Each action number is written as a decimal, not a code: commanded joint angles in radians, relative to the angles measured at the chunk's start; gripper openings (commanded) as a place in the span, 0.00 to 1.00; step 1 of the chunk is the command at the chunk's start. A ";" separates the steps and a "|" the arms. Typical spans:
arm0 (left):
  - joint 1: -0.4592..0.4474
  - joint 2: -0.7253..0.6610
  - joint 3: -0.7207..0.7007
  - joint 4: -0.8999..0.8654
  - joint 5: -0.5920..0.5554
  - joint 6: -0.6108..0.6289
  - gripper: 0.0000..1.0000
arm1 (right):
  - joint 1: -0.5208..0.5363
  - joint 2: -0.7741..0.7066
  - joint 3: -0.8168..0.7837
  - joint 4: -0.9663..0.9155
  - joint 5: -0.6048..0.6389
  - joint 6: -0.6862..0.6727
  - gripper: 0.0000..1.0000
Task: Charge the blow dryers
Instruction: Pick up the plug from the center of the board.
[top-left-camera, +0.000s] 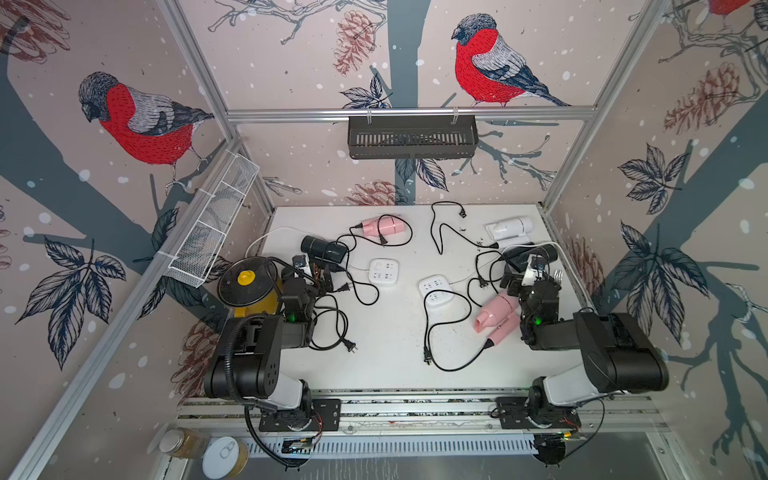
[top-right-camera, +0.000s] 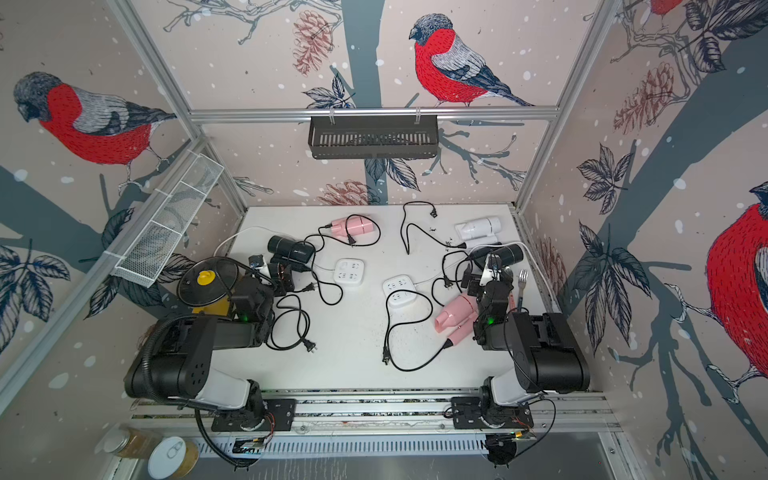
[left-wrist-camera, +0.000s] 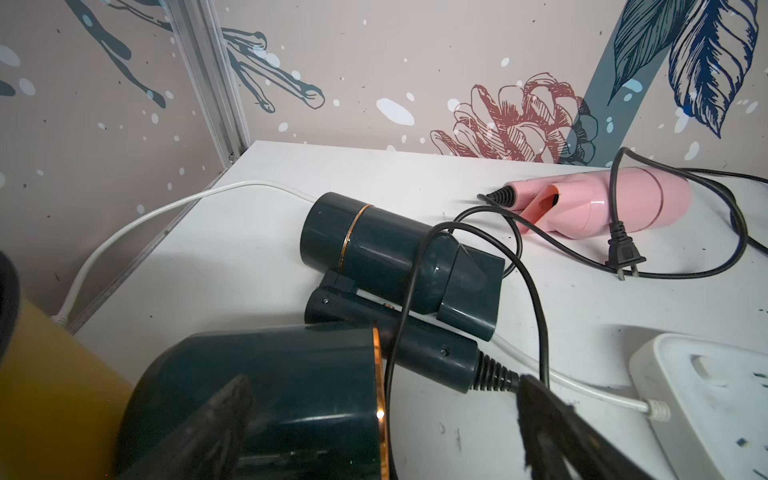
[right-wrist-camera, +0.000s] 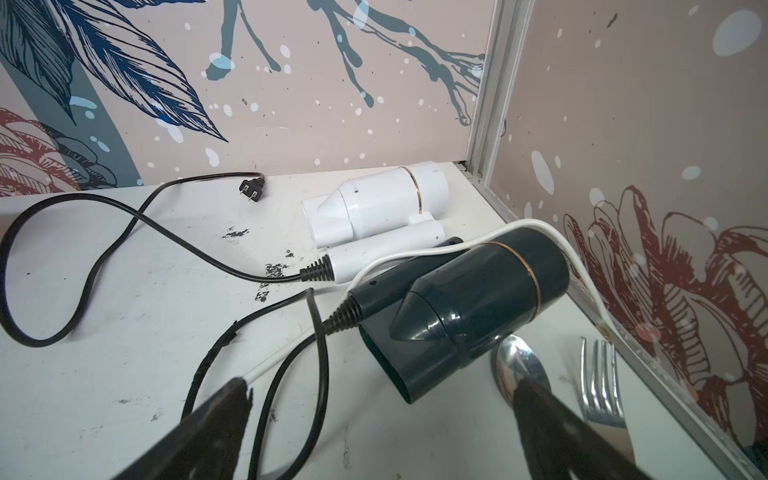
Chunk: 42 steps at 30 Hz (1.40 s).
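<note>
White worktop (top-left-camera: 390, 365): my left pincer (left-wrist-camera: 382, 390) gapes wide and empty over a dark green blow dryer (left-wrist-camera: 270, 386) beside the yellow pot (left-wrist-camera: 50, 395). My right pincer (right-wrist-camera: 382, 386), just as wide and empty, hovers near a second dark green dryer (right-wrist-camera: 478, 299), with the white dryer (right-wrist-camera: 386, 203) beyond. A pink dryer (top-left-camera: 496, 313) lies near a white power strip (top-left-camera: 436, 291).
</note>
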 joint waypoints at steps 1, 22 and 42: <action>0.000 -0.005 0.003 0.023 0.004 0.001 0.98 | 0.007 -0.003 -0.002 0.032 0.005 0.003 1.00; -0.001 -0.004 0.003 0.024 0.002 0.001 0.98 | 0.016 -0.003 -0.003 0.035 0.020 -0.001 1.00; -0.001 -0.005 0.003 0.024 0.002 0.001 0.98 | 0.011 -0.004 -0.004 0.035 0.014 0.002 1.00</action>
